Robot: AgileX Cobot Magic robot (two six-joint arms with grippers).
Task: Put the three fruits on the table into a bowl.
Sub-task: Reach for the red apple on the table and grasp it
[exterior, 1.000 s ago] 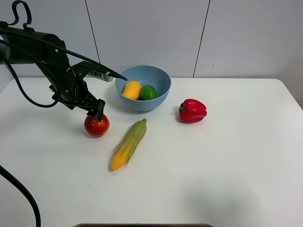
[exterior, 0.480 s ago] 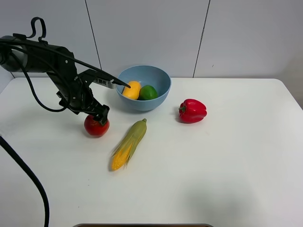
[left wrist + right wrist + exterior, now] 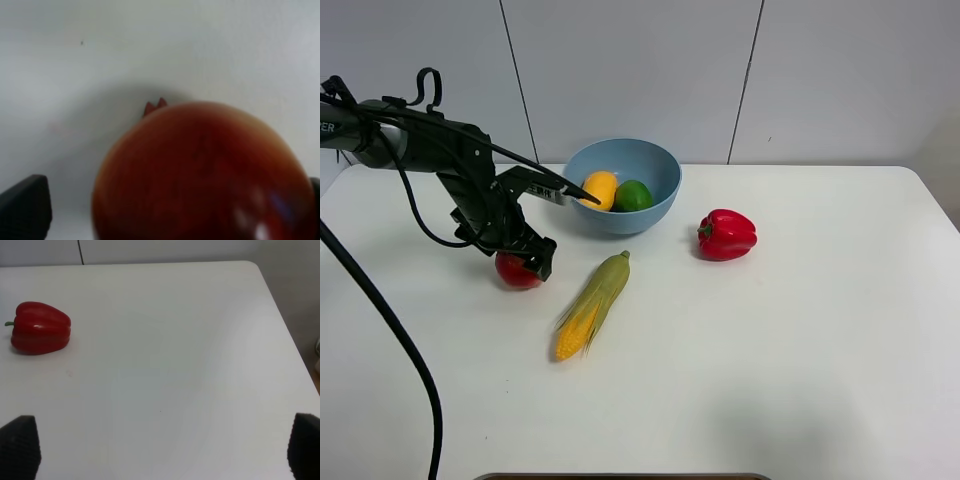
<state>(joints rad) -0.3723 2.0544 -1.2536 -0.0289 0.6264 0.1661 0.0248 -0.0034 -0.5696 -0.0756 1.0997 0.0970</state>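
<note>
Left of centre in the overhead frame, your last loose fruit, the red pomegranate (image 3: 512, 274), sits on the white table (image 3: 770, 360). The left gripper (image 3: 563, 230) is down over it, and one black finger covers the pomegranate's upper right side. That pincer is released. Its jaws stand wide apart, one finger low at the pomegranate and the other at its left side. In the left wrist view the pomegranate (image 3: 200, 170) fills most of the picture, blurred and very close, between the two dark finger pads (image 3: 25, 207). You can see a strip of bare table between the pomegranate and the pad that shows clearly. The other pad barely shows at the frame's edge, so you cannot tell whether it touches.

Up and to the right of the pomegranate, at upper centre of the frame, stands the light-blue bowl (image 3: 655, 212). The orange-yellow fruit (image 3: 599, 189) and the green lime (image 3: 634, 196) lie inside it, side by side and touching.

Just right of the pomegranate, near the middle of the frame, a corn cob (image 3: 592, 305) in its green husk lies slanted, with its yellow end toward the lower left. Right of the bowl, a red bell pepper (image 3: 727, 234) rests on its side.

The right gripper (image 3: 162, 447) is outside the overhead frame. Its own camera shows it slack and wide, with nothing between its fingertips, and bare table and the pepper ahead of it.
</note>
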